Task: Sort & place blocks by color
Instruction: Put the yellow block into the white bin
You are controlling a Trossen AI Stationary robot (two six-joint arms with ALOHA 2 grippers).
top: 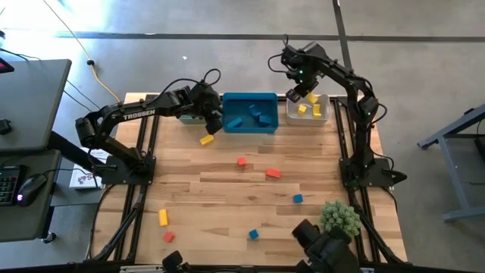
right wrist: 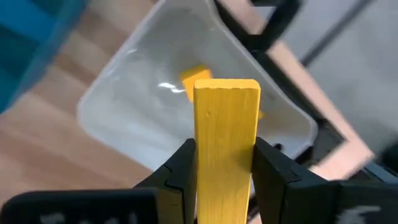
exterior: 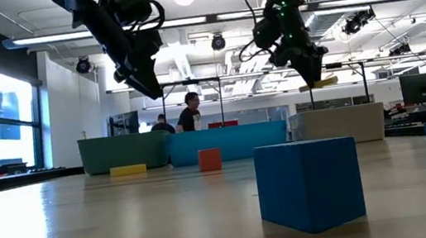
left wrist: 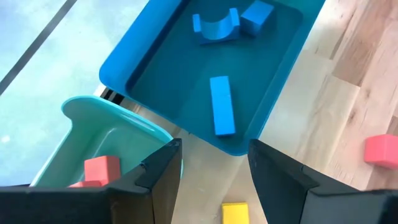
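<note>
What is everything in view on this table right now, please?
Blue plastic bin: one, far edge, middle.
Teal plastic bin: one, beside it, left arm's side.
White plastic bin: one, beside it, right arm's side.
Blue blocks: three, inside blue bin.
Red block: at least one, inside teal bin.
Yellow blocks: at least two, inside white bin.
Loose blocks: seven on wooden table; three red, two blue, two yellow.
Green spiky plant ball: one, near edge.
People: two, background room.
Left end effector: open, empty, by teal bin.
Right end effector: shut on yellow wooden bar above white bin.
</note>
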